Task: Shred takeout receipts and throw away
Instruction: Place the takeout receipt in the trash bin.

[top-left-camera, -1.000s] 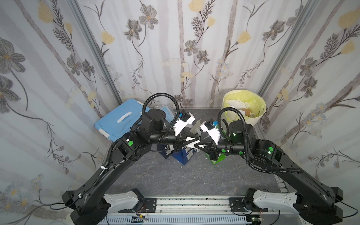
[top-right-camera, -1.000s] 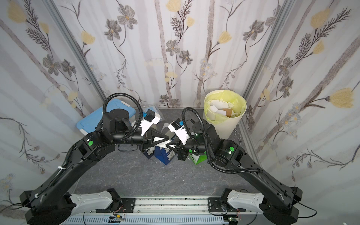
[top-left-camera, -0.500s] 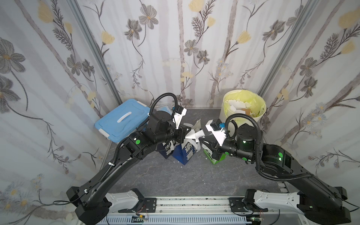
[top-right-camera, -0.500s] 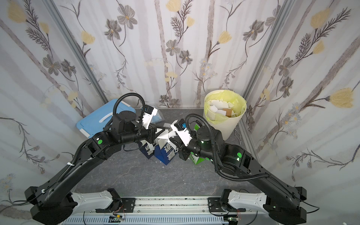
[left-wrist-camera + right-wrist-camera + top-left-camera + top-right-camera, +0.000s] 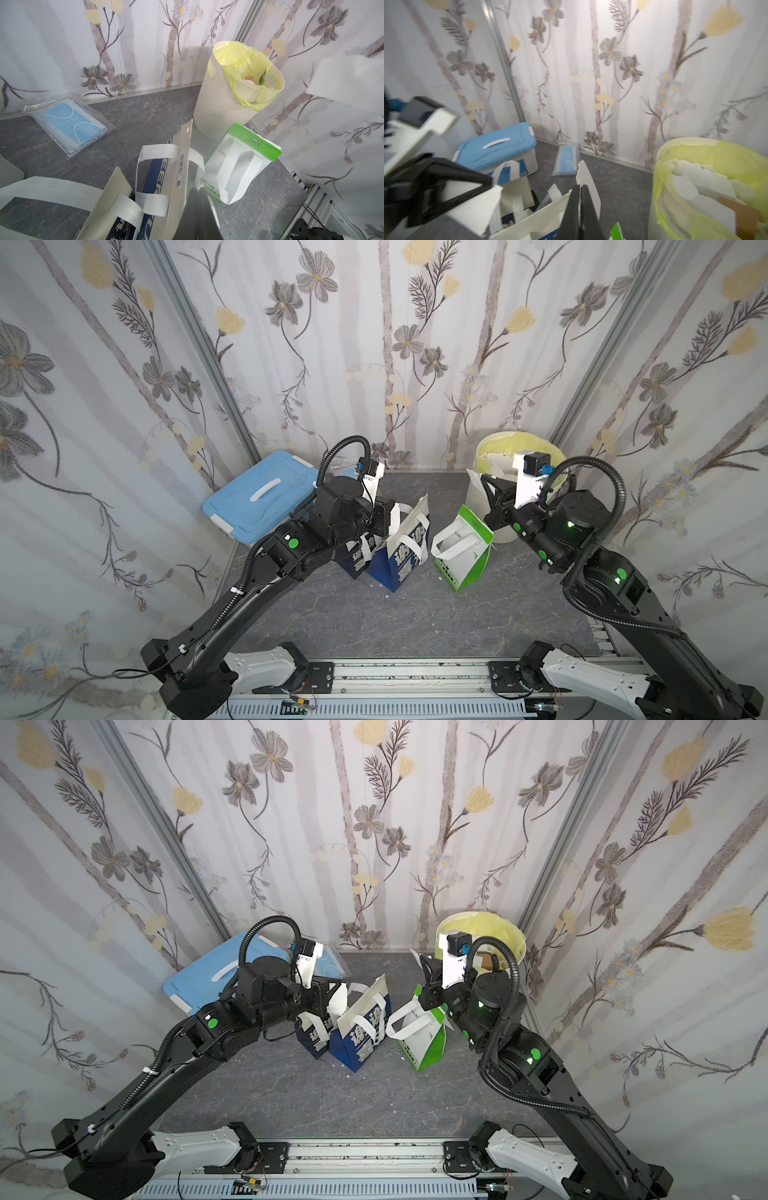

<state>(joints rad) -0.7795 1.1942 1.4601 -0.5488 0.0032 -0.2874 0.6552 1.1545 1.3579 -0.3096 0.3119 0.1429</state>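
Although only a narrow white strip shows past the fingers, a receipt piece [image 5: 588,176] with a ragged edge is seen clamped in the closed right pincer [image 5: 580,193]. It is held up above the tabletop [image 5: 415,622], just left of the bin [image 5: 214,104]. In both top views little more than its tip can be made out.

The other receipt piece [image 5: 338,999] is gripped in the left pincer [image 5: 197,193], whose jaws are likewise pressed together, over the open mouths of the two dark blue bags [image 5: 399,568]. In the left wrist view this piece is hard to tell from the bags' white handles [image 5: 158,151], and the fingers [image 5: 190,207] are blurred.

More white scraps [image 5: 691,178] are seen inside the bin's yellow liner [image 5: 249,62]. They overlap and cannot be counted, and a brown piece [image 5: 737,207] among them is cut off at the picture's edge.

A green-and-white bag [image 5: 465,556] is stood between the blue bags and the bin. Whether it touches the bin cannot be told.

At the far left a blue-lidded box [image 5: 266,497] is partly hidden by the left arm. A pack of blue face masks [image 5: 70,122] is laid flat by the far wall, and in the top views it is largely covered by the left wrist camera. The near left of the right wrist view is smeared.
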